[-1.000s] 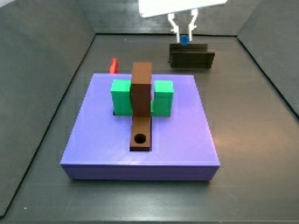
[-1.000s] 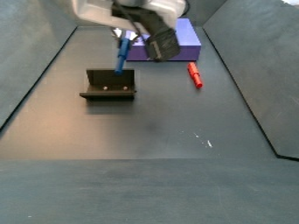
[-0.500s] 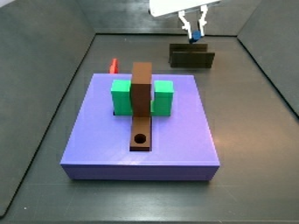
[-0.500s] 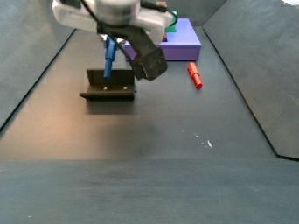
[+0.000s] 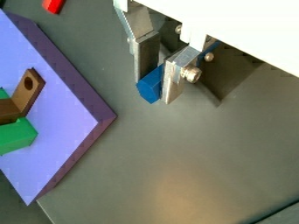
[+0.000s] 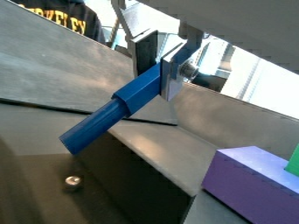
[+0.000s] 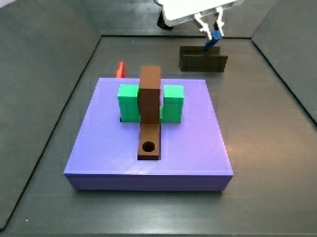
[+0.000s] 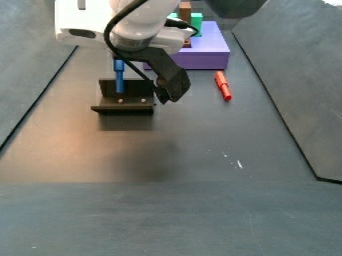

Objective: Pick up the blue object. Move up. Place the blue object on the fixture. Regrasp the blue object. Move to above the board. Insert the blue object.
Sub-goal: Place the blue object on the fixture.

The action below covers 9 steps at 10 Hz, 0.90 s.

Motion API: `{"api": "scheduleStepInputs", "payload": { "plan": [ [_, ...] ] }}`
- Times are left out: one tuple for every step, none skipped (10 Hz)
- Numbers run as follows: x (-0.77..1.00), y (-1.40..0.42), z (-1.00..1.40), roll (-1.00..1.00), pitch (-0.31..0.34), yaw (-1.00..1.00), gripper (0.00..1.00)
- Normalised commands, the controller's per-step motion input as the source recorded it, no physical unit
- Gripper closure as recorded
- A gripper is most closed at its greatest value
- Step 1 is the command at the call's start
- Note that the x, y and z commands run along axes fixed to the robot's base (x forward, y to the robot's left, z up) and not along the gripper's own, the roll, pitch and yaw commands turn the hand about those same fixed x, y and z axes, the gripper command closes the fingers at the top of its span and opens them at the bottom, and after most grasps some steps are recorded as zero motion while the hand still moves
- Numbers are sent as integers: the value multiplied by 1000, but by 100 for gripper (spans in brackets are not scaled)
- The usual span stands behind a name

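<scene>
My gripper (image 7: 209, 25) is shut on the blue object (image 7: 212, 38), a slim bright-blue rod that hangs tilted from the fingers over the fixture (image 7: 203, 60), a dark notched block at the far end of the floor. In a side view the gripper (image 8: 120, 60) holds the rod (image 8: 118, 76) with its lower end at the fixture's (image 8: 124, 99) top; I cannot tell whether they touch. Both wrist views show the rod (image 5: 149, 87) (image 6: 114, 109) clamped between the silver fingers. The board (image 7: 148, 139), a lavender slab with a brown strip (image 7: 150, 106), lies apart from them.
Two green blocks (image 7: 128, 102) (image 7: 175, 101) flank the brown strip, whose round hole (image 7: 148, 147) is at its near end. A small red piece (image 7: 120, 68) lies on the floor beside the board, also in a side view (image 8: 223, 86). Dark walls enclose the floor.
My gripper has carried the blue object sideways over the fixture. The rod now hangs closer to upright. Board and red piece have not moved.
</scene>
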Motion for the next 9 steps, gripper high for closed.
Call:
{"api": "scheduleStepInputs", "payload": {
  "plan": [
    [-240, 211, -257, 420, -109, -234, 100],
    [-326, 237, -291, 309, -86, -306, 100],
    [-260, 140, -263, 177, -29, -291, 100],
    [-137, 0, -137, 17, 0, -149, 100],
    [63, -120, -40, 0, 49, 0, 100],
    [357, -114, -77, 6, 274, 0, 100],
    [223, -20, -114, 43, 217, 0, 100],
    [0, 0, -126, 0, 29, 0, 100],
    [0, 0, -160, 43, 29, 0, 100]
  ]
}}
